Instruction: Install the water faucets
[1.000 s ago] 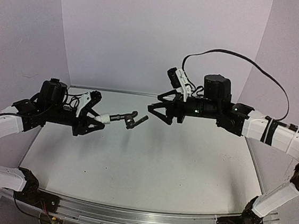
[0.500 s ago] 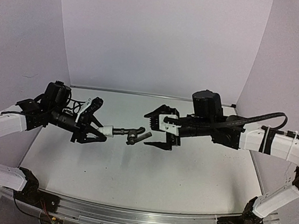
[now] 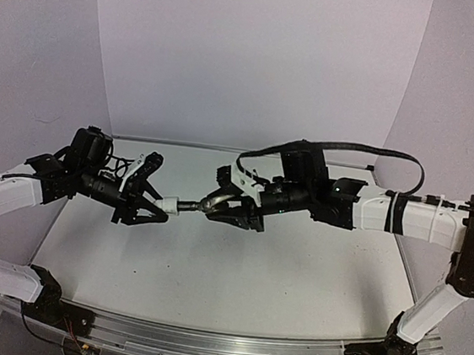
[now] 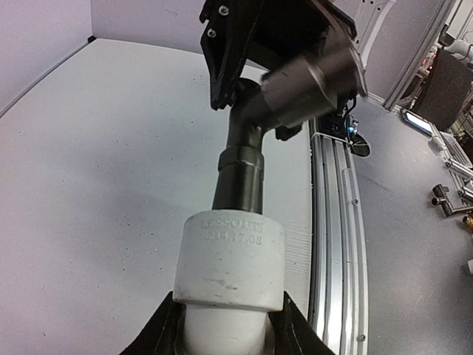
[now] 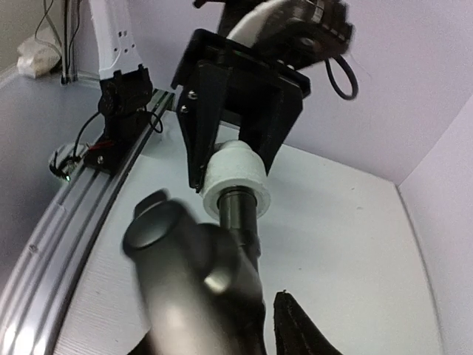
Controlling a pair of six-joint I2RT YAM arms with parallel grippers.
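Observation:
The dark grey water faucet (image 3: 198,207) hangs level above the table between my two grippers. Its slender stem sits in the white plastic fitting (image 3: 169,205). My left gripper (image 3: 159,207) is shut on the fitting; the left wrist view shows the fitting (image 4: 233,255) clamped between the fingers, with the faucet (image 4: 244,163) rising out of it. My right gripper (image 3: 221,203) is closing on the faucet's bent head. In the right wrist view the faucet (image 5: 192,274) looks large and blurred, and the fitting (image 5: 235,174) lies beyond it.
The white table (image 3: 236,271) lies below the held parts. An aluminium rail (image 3: 228,346) runs along the near edge and shows in the left wrist view (image 4: 336,222). Purple walls close off the back and sides. Loose cables (image 3: 119,165) lie behind the left arm.

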